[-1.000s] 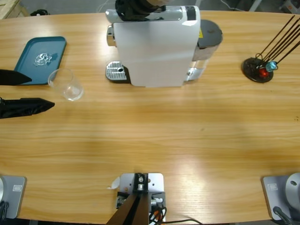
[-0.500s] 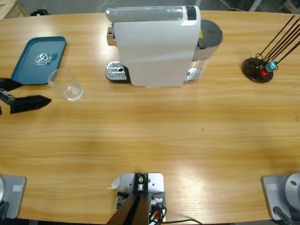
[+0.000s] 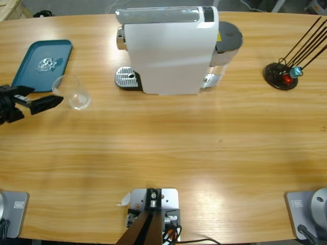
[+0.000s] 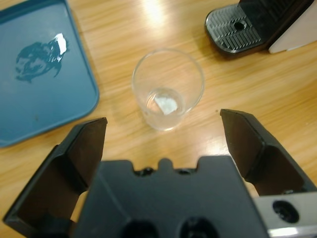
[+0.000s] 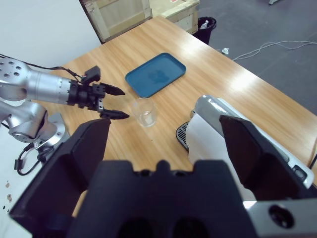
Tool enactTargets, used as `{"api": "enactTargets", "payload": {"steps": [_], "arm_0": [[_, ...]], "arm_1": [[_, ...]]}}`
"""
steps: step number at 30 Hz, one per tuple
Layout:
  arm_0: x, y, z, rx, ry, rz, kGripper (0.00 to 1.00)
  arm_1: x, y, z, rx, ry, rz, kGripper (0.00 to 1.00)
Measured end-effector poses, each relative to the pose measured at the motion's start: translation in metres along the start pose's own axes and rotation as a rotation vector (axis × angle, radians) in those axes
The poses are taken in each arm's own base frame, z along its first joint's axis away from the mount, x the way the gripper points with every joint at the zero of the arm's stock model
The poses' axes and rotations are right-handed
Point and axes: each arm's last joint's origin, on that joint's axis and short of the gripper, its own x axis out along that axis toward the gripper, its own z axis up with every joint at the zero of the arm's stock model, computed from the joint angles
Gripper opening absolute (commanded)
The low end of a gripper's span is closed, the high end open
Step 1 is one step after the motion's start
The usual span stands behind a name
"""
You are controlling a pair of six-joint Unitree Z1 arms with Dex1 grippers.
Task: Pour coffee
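Now the left gripper [image 3: 40, 96] sits further in over the long wooden table [image 3: 168, 143] than half a second ago, its two black jaws spread wide and pointing at the clear, empty-looking drinking glass [image 3: 72, 92], closer than before but not touching it. The glass, the flat teal plastic tray [image 3: 42, 64] beside it and the boxy white coffee machine [image 3: 166, 48] with its perforated metal drip plate [image 3: 125, 77] lie where they lay in both earlier frames.

From above, the left arm is cut off at the picture's edge and only its gripper shows. No brown coffee can be made out in the glass in any view; only a pale glint shows at its bottom.

Seen along the left wrist, the glass [image 4: 168, 89] stands upright between the parted jaws but ahead of their tips. The right gripper [image 5: 163, 144] appears only in its own wrist view, held high, jaws wide apart and empty; that view alone shows the left arm's silver forearm. Only the high view shows the round black stand of thin dark rods [image 3: 282, 74].
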Motion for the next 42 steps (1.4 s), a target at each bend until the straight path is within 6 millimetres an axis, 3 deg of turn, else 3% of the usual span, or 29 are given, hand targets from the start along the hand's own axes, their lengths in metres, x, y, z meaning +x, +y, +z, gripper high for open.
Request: {"api": "enactTargets", "payload": {"steps": [13, 14, 17, 21, 23, 26, 37, 42], "arm_0": [[0.049, -0.003, 0.010, 0.005, 0.027, -0.022, 0.986], [0.051, -0.003, 0.010, 0.006, 0.029, -0.028, 0.952], [0.056, -0.004, 0.011, 0.008, 0.030, -0.035, 0.654], [0.060, -0.005, 0.011, 0.006, 0.029, -0.039, 0.548], [0.063, -0.004, 0.011, 0.006, 0.035, -0.037, 0.434], [0.064, -0.005, 0.011, 0.008, 0.035, -0.036, 0.145], [0.066, -0.004, 0.015, 0.110, 0.033, -0.076, 0.135], [0.070, -0.005, 0.049, 0.236, 0.031, -0.203, 0.132]], "arm_1": [[0.015, -0.001, -0.004, 0.021, 0.010, 0.009, 1.000], [0.016, 0.000, -0.004, 0.021, 0.010, 0.011, 1.000], [0.020, 0.000, -0.005, 0.025, 0.012, 0.015, 1.000], [0.021, 0.000, -0.004, 0.038, 0.000, 0.023, 1.000], [0.021, 0.000, -0.003, 0.046, -0.008, 0.025, 1.000], [0.022, 0.000, -0.002, 0.050, -0.017, 0.026, 1.000], [0.024, -0.001, -0.008, 0.060, 0.002, 0.024, 1.000], [0.024, -0.001, -0.008, 0.061, 0.002, 0.023, 1.000]]}}
